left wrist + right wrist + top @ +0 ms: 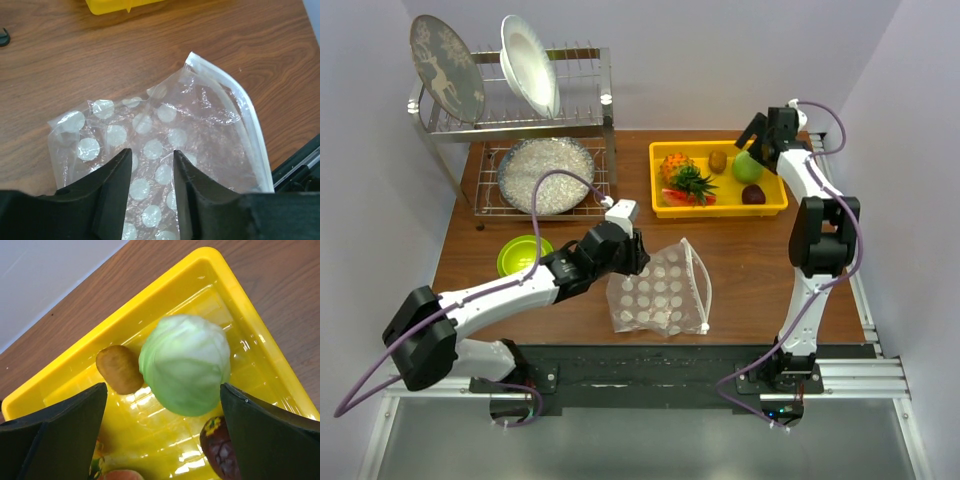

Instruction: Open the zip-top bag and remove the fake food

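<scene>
Visibly crinkled zip-top bag [658, 292], white dots

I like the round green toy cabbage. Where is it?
In the top view, the round green toy cabbage is in the yellow plastic tray, right side, beside the brown kiwi.

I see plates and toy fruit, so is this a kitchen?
Likely a pretend kitchen for robot practice: a dish rack, a yellow tray of toy fruit, robot arms bolted to the table.

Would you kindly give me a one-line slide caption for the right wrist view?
Open right gripper hovering over the yellow tray, a green cabbage, kiwi and dark fruit below.
</scene>
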Controlling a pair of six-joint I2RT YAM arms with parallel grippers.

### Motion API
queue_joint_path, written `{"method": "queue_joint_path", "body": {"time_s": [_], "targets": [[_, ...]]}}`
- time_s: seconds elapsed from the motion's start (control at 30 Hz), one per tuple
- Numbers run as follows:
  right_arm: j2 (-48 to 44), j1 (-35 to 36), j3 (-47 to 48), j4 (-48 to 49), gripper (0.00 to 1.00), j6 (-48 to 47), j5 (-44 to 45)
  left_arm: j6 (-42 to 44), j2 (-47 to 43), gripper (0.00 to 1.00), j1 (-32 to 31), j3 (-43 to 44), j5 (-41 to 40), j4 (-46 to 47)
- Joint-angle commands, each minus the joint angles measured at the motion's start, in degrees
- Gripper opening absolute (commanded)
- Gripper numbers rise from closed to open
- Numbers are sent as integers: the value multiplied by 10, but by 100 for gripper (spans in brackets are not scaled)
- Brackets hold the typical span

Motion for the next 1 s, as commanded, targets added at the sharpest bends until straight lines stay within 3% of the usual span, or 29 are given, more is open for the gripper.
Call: {"method": "queue_joint_path", "body": {"time_s": [0.0,0.07,0.1,0.17,0.2,0.3,0.43,0.63,0.97], "targets": [[-73,-1,15,-49,98,-8,6,21,-36,51,15,28,10,-1],[-126,4,-17,-49,99,0,-2,26,-46,57,24,27,20,-3],[-145,7,-60,-42,98,1,-8,28,-50,68,26,27,23,-3],[-219,20,-111,-34,98,4,-17,33,-59,77,32,27,29,-4],[-250,27,-162,-32,98,4,-20,33,-62,92,32,28,30,-7],[-366,68,-275,-22,98,-3,-22,32,-67,100,36,31,31,-15],[-516,134,-417,-7,99,6,-48,14,-68,100,36,28,8,-30],[-693,143,-582,-20,98,36,-102,2,-82,100,35,-1,-7,-11],[-757,142,-628,-55,98,21,-89,24,-102,100,35,-35,-23,23]]}}
